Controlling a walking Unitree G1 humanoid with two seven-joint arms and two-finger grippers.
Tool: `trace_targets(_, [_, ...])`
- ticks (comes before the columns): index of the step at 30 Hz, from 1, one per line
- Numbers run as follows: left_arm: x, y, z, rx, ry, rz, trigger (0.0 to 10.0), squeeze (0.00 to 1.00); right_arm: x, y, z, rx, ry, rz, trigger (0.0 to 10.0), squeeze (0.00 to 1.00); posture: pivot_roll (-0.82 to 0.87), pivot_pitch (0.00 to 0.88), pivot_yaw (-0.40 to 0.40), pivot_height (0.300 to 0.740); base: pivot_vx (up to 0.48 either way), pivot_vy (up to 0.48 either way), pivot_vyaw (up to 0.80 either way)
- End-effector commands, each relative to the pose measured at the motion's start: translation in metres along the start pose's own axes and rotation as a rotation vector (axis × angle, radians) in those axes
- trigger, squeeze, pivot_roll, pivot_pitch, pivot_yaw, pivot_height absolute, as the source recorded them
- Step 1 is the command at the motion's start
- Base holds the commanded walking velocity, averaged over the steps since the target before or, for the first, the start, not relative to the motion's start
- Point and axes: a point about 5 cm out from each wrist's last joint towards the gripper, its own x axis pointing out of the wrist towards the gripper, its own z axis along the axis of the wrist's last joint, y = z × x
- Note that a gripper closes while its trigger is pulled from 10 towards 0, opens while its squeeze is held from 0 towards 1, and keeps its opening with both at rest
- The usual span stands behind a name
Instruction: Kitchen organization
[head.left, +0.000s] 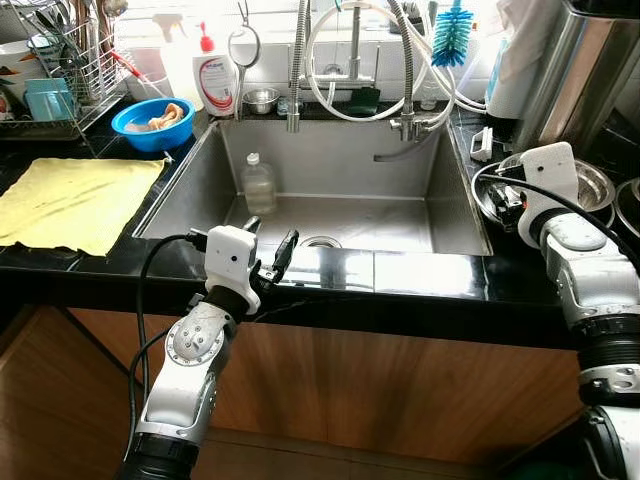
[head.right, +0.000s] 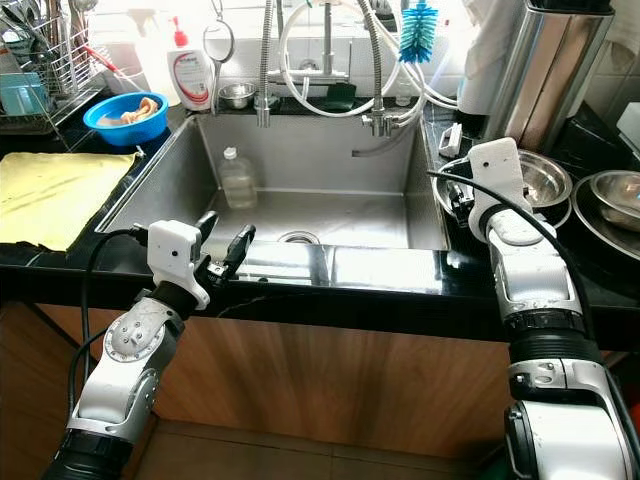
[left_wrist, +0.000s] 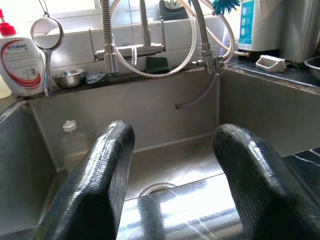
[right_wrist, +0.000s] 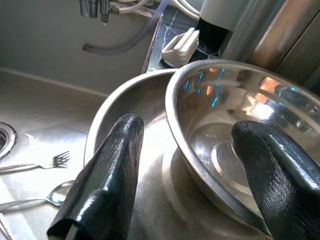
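My left gripper (head.left: 271, 243) is open over the front rim of the steel sink (head.left: 400, 170), with nothing between its fingers (left_wrist: 107, 165). A clear plastic bottle (head.left: 258, 183) stands upright in the sink's far left corner. My right gripper (head.left: 506, 204) is open just right of the sink. In the right wrist view its fingers (right_wrist: 112, 165) straddle the near rim of a steel bowl (right_wrist: 225, 150) nested in a wider steel bowl (right_wrist: 127, 107). A fork (right_wrist: 37, 162) and a spoon (right_wrist: 57, 194) lie on the sink floor.
A yellow cloth (head.left: 70, 200) lies on the black counter at left, behind it a blue bowl (head.left: 153, 122) and a dish rack (head.left: 55, 85). A soap bottle (head.left: 214, 80), strainer (head.left: 244, 45), small steel bowl (head.left: 261, 100) and hose faucet (head.left: 350, 60) line the back ledge.
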Motion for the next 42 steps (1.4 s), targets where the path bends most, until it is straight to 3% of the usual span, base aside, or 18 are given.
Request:
trace_targets(1, [0.000,0.002,-0.001,0.020,0.006,0.001,10.0,0.00,0.001,-0.005,0.004,-0.010,0.004,-0.008,10.0,0.00,-0.02,0.000,0.032,0.740,0.000,0.000,0.00])
trace_targets(10, [0.002,0.003,0.000,0.020,0.003,0.001,10.0,0.00,0.002,-0.012,-0.003,0.011,0.035,-0.043,10.0,0.00,-0.02,0.000,0.035,0.740,0.000,0.000,0.00])
trace_targets(11, [0.002,0.003,0.000,0.021,0.003,0.001,10.0,0.00,0.002,-0.012,-0.003,0.017,0.033,-0.044,3.8,0.00,-0.02,0.000,0.036,0.740,0.000,0.000,0.00])
trace_targets(12, [0.002,0.003,0.000,0.021,0.003,0.001,10.0,0.00,0.002,-0.012,-0.003,0.017,0.033,-0.044,3.8,0.00,-0.02,0.000,0.036,0.740,0.000,0.000,0.00])
trace_targets(13, [0.002,0.003,0.000,0.021,0.003,0.001,10.0,0.00,0.002,-0.012,-0.003,0.017,0.032,-0.043,0.0,0.00,-0.02,0.000,0.035,0.740,0.000,0.000,0.00])
trace_targets(29, [0.003,0.004,0.000,0.030,0.003,0.000,10.0,0.00,0.003,-0.005,-0.003,0.021,0.010,-0.019,0.0,0.00,-0.02,0.000,0.041,0.740,0.000,0.000,0.00])
trace_targets(42, [0.003,0.004,0.000,0.027,0.002,0.006,10.0,0.00,-0.001,0.000,0.015,0.024,-0.089,-0.035,0.0,0.00,-0.02,0.000,0.039,0.740,0.000,0.000,0.00])
